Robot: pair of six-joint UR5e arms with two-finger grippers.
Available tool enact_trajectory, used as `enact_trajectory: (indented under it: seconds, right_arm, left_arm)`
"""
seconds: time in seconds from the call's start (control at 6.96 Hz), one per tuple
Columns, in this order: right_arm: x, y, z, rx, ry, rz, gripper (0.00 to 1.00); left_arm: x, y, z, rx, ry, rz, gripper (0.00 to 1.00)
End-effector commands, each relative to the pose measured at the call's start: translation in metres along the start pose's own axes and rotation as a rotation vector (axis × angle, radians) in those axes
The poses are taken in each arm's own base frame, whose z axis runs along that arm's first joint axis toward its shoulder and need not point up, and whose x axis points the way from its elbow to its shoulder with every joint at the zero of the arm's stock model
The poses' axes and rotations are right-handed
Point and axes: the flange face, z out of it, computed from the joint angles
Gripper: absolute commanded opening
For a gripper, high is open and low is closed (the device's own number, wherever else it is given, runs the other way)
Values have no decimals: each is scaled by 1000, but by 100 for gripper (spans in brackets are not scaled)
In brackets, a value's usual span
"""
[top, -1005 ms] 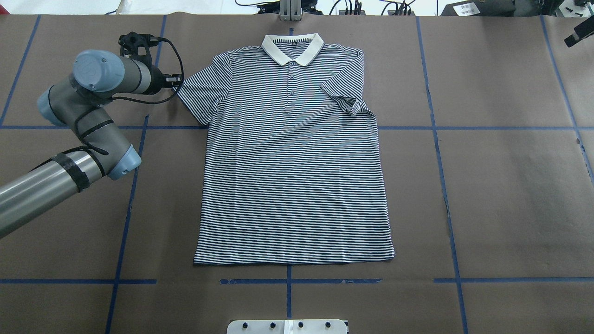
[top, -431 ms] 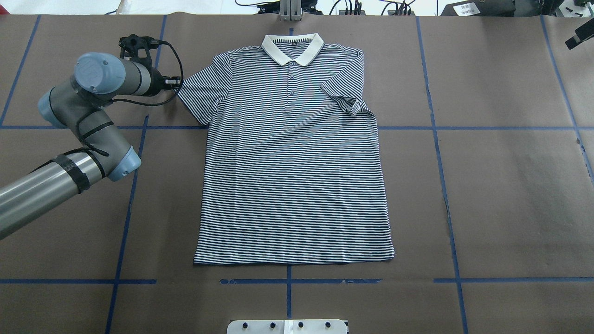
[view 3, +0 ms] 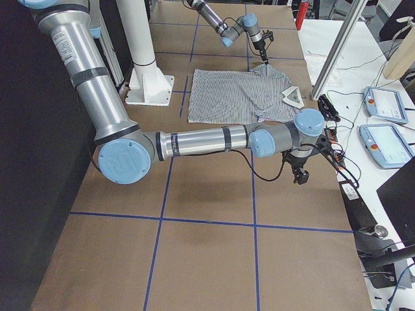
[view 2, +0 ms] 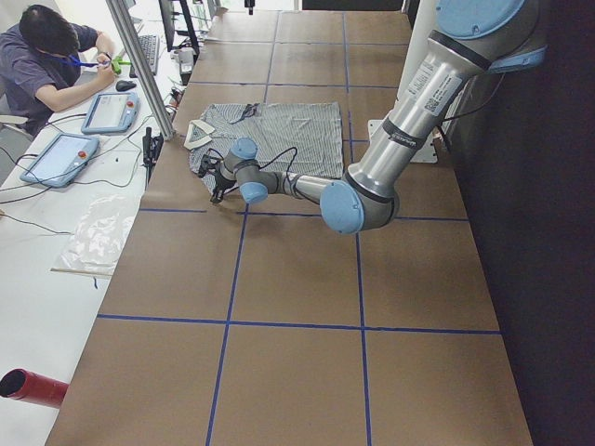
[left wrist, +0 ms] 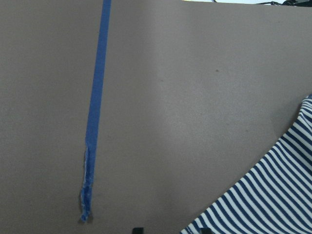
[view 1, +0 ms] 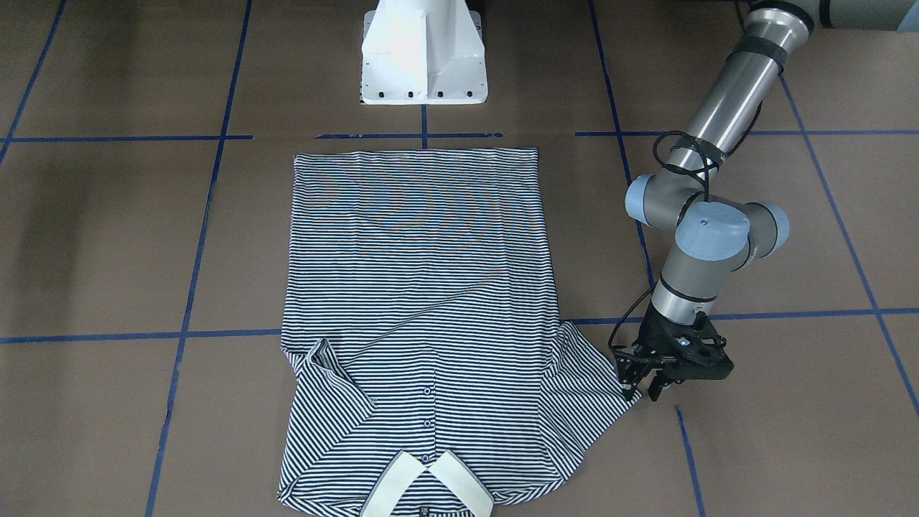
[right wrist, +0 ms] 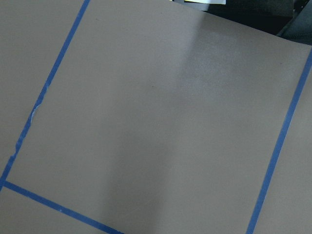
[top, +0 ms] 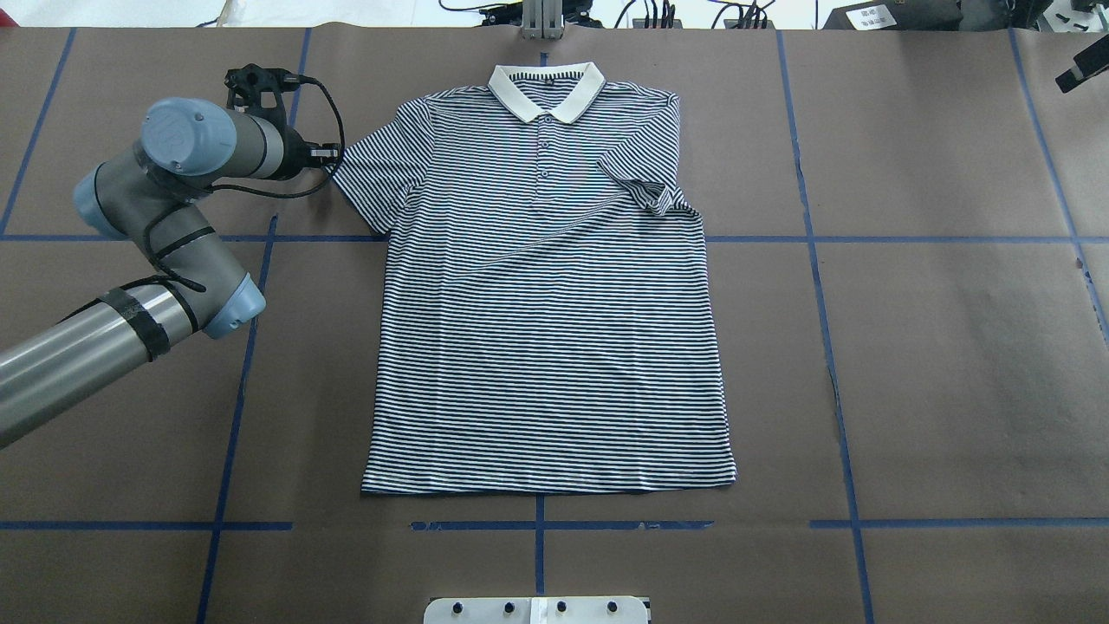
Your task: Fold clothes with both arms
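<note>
Where the polo shirt (top: 546, 347) lies: flat and front up on the table (top: 910, 347), just out from the white pedestal (view 1: 423, 57), hem nearest it and collar (top: 546, 91) farthest
Right sleeve (top: 645, 186): folded in over the chest, on the pedestal's right
Left sleeve (view 1: 589, 380): spread flat, out to the pedestal's left
Left gripper (view 1: 642, 393): low at the left sleeve's outer edge, well out from the pedestal; jaws parted, nothing clamped, one fingertip at the striped cuff in the wrist view
Right gripper (view 3: 301, 173): far to the pedestal's right, over the table and well apart from the shirt; I cannot tell whether its jaws are parted or closed
Step, as I judge: taking hold of the left sleeve to fold it inward
Risk: the jaws catch only the cuff's thin edge, so the cloth slips out mid-lift
Risk: nothing pins the body, so a pull drags the shirt and disturbs the folded sleeve
Risk: fingertips press too low and pinch the table's covering
Containers: none shows in any view
</note>
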Motion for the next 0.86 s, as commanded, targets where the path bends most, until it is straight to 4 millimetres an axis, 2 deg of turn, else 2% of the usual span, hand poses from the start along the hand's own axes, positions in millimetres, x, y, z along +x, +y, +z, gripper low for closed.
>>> enact_trajectory:
  seconds: [0.0,0.14,0.29,0.57,0.72]
  right_arm:
    - [2,2,0,-1,0,0,100]
    - [2,3,0,-1,0,0,100]
    - [1,7,-1,1,1,1,100]
    - [0,8,-1,2,1,1,100]
    - [0,8,-1,2,1,3,100]
  left_arm:
    - [4,3,1,-4,4,3,41]
    - [5,3,0,-1,5,-1,29]
    - [5,3,0,-2,8,-1,0]
    - [12,0,-6,5,21,7,0]
    - [31,-7,-21,-2,25,8,0]
